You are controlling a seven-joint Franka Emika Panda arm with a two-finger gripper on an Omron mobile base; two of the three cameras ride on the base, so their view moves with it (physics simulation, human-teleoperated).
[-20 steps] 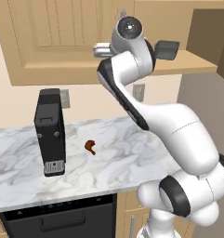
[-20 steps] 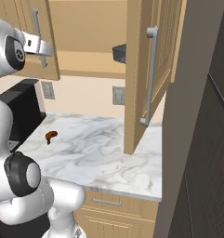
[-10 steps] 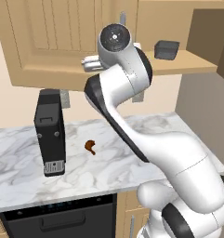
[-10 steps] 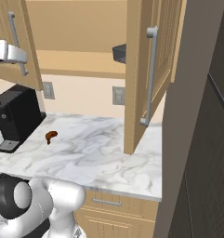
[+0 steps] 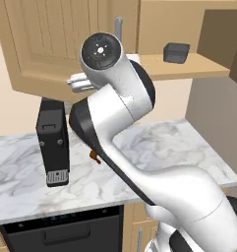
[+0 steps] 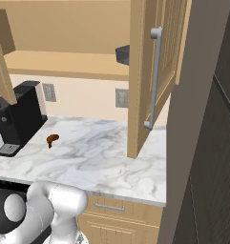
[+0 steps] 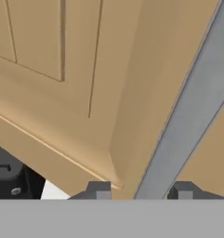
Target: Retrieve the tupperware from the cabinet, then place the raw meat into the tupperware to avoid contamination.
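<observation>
The cabinet's left door (image 5: 51,44) stands swung wide open. My gripper (image 5: 76,84) is at its lower edge. In the hand view my gripper (image 7: 141,190) is open, and the grey bar handle (image 7: 187,111) runs between the two fingertips (image 7: 98,189). The grey tupperware (image 5: 176,52) rests on the wooden shelf (image 5: 198,69) inside; the right door (image 6: 144,71) half hides the tupperware (image 6: 122,54). The reddish-brown raw meat (image 6: 52,139) lies on the marble counter (image 6: 102,157); in the left base view my arm covers part of the meat (image 5: 94,157).
A tall black coffee machine (image 5: 53,142) stands on the counter left of the meat, directly below the open left door. The right door's long handle (image 6: 156,78) juts out over the counter's right end. A dark tall panel (image 6: 207,143) bounds the right side.
My arm has swung left with the left door's handle between the fingers, and the door has opened wider. The tupperware and the meat have stayed in place.
</observation>
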